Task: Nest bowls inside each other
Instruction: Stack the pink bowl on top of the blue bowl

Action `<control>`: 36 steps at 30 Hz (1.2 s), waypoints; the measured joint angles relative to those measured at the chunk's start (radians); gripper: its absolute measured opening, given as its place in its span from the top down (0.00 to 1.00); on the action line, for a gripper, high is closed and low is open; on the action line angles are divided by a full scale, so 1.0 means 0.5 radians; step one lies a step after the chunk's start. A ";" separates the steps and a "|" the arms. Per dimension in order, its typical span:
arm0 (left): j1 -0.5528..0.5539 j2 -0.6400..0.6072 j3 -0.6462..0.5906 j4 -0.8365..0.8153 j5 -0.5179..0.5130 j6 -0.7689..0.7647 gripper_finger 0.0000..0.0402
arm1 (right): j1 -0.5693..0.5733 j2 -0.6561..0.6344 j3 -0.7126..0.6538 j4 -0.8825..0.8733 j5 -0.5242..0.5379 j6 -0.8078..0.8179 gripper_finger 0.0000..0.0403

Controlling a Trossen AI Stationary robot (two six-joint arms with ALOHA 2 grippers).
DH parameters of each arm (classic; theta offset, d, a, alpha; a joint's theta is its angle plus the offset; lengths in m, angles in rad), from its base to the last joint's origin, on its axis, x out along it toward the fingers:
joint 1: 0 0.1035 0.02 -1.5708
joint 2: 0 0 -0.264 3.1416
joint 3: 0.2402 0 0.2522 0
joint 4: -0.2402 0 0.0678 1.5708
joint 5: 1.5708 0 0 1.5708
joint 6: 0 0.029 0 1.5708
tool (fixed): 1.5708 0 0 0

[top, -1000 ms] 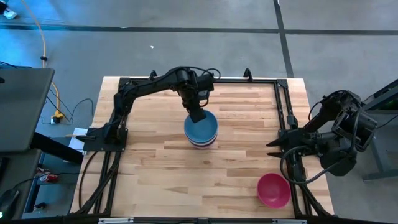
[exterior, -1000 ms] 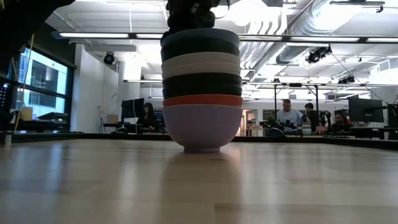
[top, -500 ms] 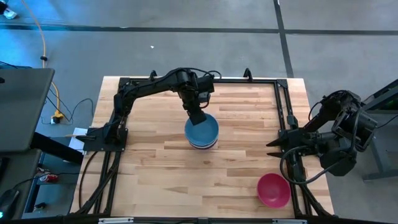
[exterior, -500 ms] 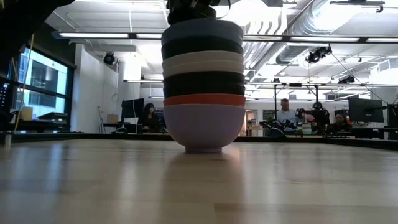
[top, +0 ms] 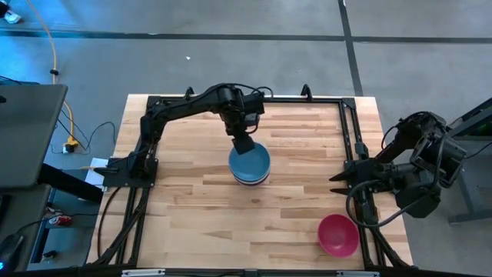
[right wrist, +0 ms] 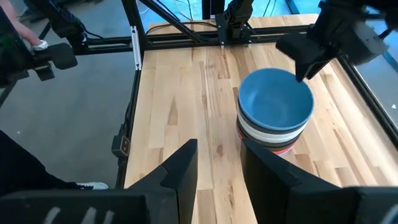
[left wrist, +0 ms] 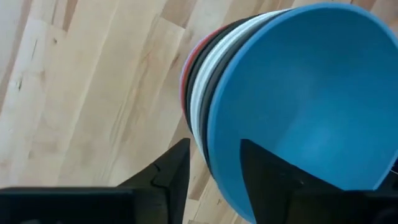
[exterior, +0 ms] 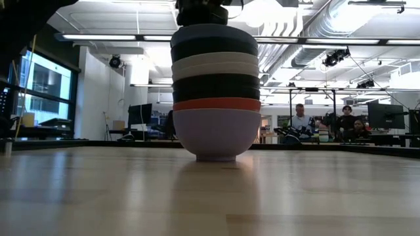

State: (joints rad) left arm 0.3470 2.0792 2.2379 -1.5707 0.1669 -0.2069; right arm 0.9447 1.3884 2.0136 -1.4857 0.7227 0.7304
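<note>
High view | left gripper apparently released over bowl stack | magenta bowl apart

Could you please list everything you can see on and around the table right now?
stack of bowls: one, light blue on top, lavender at the bottom, black, white and red between, table centre
magenta bowl: one, near right corner, alone
table: one, light wood
people: several, far background in the low view
left gripper: dark, open, fingers either side of the top bowl's rim
right gripper: dark, open, at the table's right edge, facing the stack
</note>
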 joint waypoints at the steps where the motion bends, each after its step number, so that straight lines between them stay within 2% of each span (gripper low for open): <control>1: 0.003 -0.009 0.000 0.000 -0.002 0.003 0.68 | 0.000 0.000 0.000 -0.004 -0.001 0.026 0.72; 5: 0.045 -0.118 0.000 -0.001 -0.006 0.066 0.67 | -0.001 0.001 -0.007 -0.189 -0.126 0.482 0.72; 9: 0.086 -0.322 0.000 0.000 -0.041 0.148 0.67 | -0.016 -0.021 -0.168 -0.159 -0.335 0.807 0.72; 15: 0.074 -0.712 0.000 0.036 -0.043 0.311 0.67 | -0.017 -0.018 -0.583 -0.175 -0.663 1.333 0.72; 20: 0.047 -1.034 0.000 0.165 -0.043 0.316 0.67 | -0.016 -0.018 -0.959 -0.095 -1.024 1.735 0.72; 27: 0.008 -1.366 0.001 0.377 -0.051 0.263 0.67 | -0.016 -0.018 -1.393 0.219 -1.468 2.041 0.72; 36: -0.048 -1.477 0.001 0.437 -0.053 0.227 0.67 | -0.003 -0.018 -1.686 0.359 -1.780 2.242 0.72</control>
State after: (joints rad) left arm 0.3229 1.3408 2.2383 -1.3520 0.1405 -0.0937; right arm 0.9431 1.3792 1.1706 -1.3061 -0.1671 1.8517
